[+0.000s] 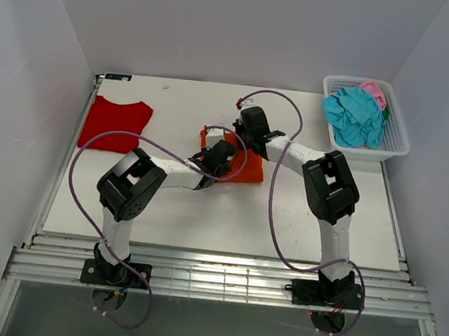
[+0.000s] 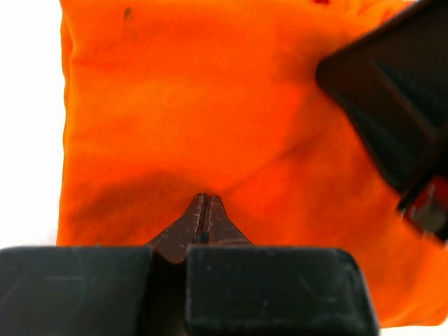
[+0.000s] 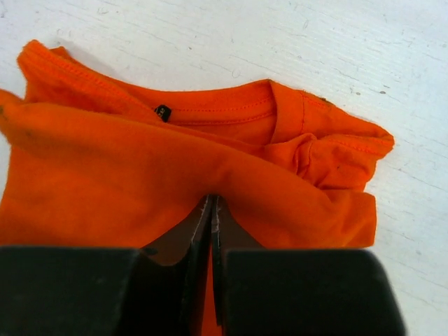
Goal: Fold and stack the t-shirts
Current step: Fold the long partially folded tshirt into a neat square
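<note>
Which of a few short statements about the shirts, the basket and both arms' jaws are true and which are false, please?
1. The red t-shirt lies folded at the far left of the table. True.
2. The orange t-shirt sits in the basket. False: it lies mid-table, between the two arms.
3. The left jaws and right jaws stand wide open. False: both are shut on the orange t-shirt.
4. The white lattice basket holds a crumpled teal shirt and a pink shirt. True.
</note>
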Controlling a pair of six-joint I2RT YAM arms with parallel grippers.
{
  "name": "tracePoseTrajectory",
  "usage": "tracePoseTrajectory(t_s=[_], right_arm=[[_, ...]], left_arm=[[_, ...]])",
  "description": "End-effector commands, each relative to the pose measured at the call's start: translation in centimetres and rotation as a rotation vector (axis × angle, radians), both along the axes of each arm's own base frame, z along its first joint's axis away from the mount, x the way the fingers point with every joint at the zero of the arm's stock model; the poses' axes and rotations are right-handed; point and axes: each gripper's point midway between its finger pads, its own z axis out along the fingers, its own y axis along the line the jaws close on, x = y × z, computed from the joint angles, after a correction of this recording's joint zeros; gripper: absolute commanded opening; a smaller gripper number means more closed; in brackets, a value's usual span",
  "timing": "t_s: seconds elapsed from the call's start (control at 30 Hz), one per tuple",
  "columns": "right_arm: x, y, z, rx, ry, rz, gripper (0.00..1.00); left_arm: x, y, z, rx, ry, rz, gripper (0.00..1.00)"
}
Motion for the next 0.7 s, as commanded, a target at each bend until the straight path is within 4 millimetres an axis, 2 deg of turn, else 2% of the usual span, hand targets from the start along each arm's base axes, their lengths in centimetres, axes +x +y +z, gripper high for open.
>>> tracePoseTrajectory(t_s=[0.0, 0.33, 0.5, 0.53, 0.67], right_arm=[[2.0, 0.7, 1.0, 0.049, -0.03, -0.01, 0.08], [4.0, 0.7, -2.3, 0.06, 0.018, -0.049, 0.08], [5.4, 0.3, -2.8, 0.072, 0.018, -0.074, 0.08], [5.5, 0.1, -3.5, 0.066, 0.028, -0.08, 0.08], [6.2, 0.6, -3.6, 0.08, 0.024, -0.062, 0.08]], left_arm=[[-0.7, 0.1, -0.5, -0.022, 0.017, 0.006, 0.0], [-2.8, 1.3, -3.3, -0.01, 0.077, 0.026, 0.0], [-4.0, 2.0, -4.5, 0.002, 0.102, 0.035, 0.0], [-4.1, 2.1, -4.7, 0.004, 0.106, 0.038, 0.0], [-4.6, 2.2, -5.6, 0.024, 0.117, 0.036, 0.0]])
